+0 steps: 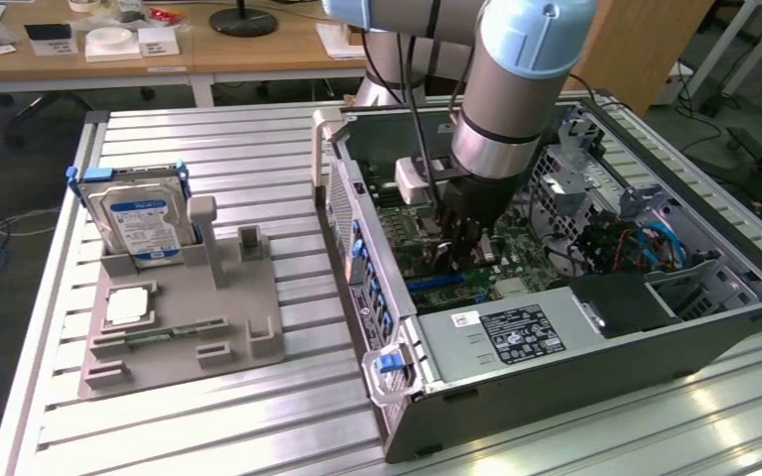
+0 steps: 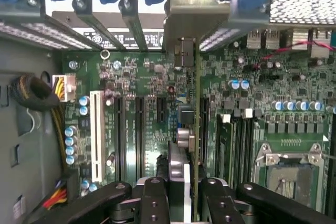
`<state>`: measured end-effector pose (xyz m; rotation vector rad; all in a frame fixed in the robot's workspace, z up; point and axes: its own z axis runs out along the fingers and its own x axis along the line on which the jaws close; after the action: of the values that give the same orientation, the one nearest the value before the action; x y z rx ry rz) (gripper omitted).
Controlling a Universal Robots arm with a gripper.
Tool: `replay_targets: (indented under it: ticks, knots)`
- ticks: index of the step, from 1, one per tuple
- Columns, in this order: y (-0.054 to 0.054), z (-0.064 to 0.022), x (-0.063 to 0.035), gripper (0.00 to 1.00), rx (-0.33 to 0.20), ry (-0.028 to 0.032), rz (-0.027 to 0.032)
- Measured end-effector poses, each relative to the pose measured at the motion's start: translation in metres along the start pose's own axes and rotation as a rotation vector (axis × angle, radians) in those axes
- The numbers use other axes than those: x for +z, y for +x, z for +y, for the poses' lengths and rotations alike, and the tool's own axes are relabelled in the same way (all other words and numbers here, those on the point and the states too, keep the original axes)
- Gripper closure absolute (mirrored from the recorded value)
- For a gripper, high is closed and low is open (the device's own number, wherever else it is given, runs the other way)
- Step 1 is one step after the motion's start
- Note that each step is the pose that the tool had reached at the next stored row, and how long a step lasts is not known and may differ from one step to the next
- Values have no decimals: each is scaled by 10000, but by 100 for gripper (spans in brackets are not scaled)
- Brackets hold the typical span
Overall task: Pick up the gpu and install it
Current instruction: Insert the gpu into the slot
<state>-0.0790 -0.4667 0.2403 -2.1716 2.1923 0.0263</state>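
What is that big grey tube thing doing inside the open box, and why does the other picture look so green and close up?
The tube is a robot arm. Its gripper works like a hand, reaching into an open computer case. One picture is taken from outside, looking at the whole metal table. The other comes from a camera on the arm's wrist, looking down at the green motherboard. The gripper holds the gpu, a thin card seen edge-on, standing over the slots. On the table, a grey stand carries a hard drive.
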Motion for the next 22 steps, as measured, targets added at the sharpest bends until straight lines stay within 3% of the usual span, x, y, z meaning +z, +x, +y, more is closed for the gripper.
replay_targets:
  ticks: [15,22]
  knots:
    - [-15,14,40,72,-1,0,0]
    - [-12,26,110,72,0,-12,-1]
